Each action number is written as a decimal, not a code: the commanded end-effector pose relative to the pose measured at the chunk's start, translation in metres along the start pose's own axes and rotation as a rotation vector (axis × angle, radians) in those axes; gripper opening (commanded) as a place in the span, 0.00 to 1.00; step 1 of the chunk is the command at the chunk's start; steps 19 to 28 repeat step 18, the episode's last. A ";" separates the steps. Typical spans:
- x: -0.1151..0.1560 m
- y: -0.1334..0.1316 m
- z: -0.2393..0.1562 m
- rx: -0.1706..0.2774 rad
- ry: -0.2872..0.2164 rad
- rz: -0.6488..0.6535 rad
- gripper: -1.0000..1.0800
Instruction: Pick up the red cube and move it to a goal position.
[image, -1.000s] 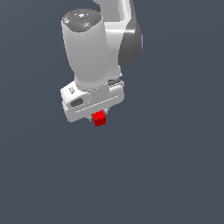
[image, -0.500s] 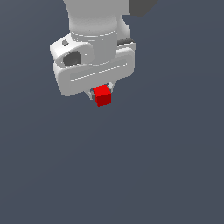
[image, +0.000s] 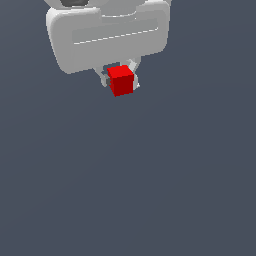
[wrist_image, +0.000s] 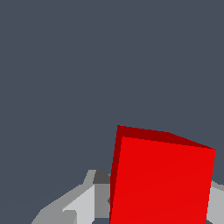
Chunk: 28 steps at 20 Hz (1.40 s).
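1. Cube: the red cube (image: 121, 80) is small, plain, matte bright red, far narrower than the white gripper (image: 120, 84).
2. It sits clamped between the gripper's fingers (image: 134, 75), beneath the hand, against dark grey.

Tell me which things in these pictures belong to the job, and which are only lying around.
Belong to the job:
- red cube, held between the fingers
- tool, shut on the cube

Only lying around:
- nothing else shows; only a plain dark grey background in both views
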<state>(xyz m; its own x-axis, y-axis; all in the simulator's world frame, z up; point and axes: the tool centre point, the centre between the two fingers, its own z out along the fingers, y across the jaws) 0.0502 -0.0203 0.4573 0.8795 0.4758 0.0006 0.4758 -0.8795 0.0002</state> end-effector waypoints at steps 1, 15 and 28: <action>0.002 -0.002 -0.014 0.000 -0.001 0.000 0.00; 0.007 -0.005 -0.045 0.000 -0.001 0.001 0.00; 0.007 -0.005 -0.046 0.000 -0.001 0.001 0.00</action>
